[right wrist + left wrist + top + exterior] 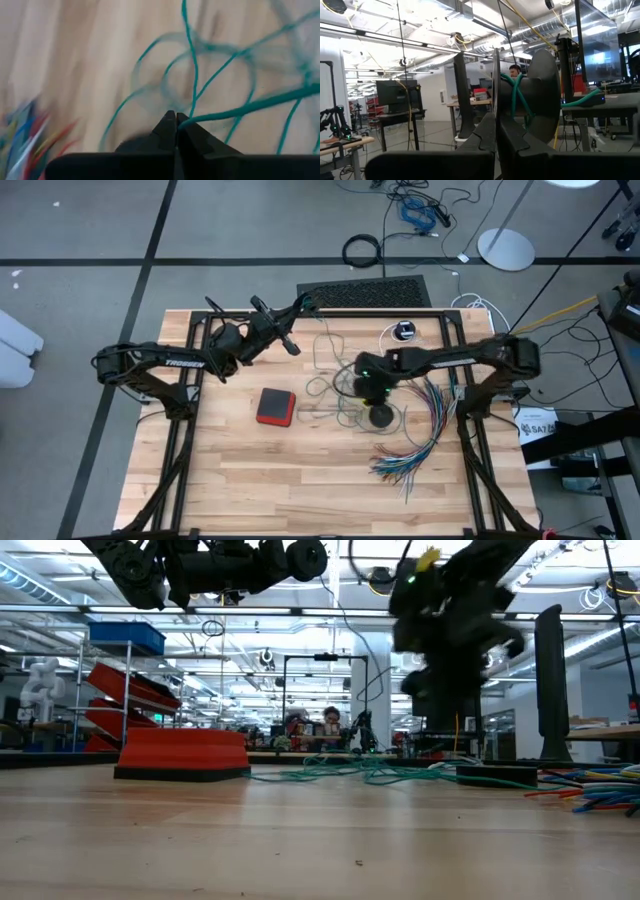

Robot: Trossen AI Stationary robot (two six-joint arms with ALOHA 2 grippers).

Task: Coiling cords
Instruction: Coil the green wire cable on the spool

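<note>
The right tool (176,125) is clenched on the teal-green cord (240,107), low over mid-desk (250,480). The left tool (496,135), raised near the far edge, is clenched on a black spool (540,97) with a few teal turns wound on. Most of the cord is judged still loose on the desk; the white cord (385,332) is untouched.

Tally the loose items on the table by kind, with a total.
Teal-green cord: 1
White cord with round black-and-white piece: 1
Multicoloured wire bundle: 1
Red block: 1
Black disc: 1
Total: 5
</note>
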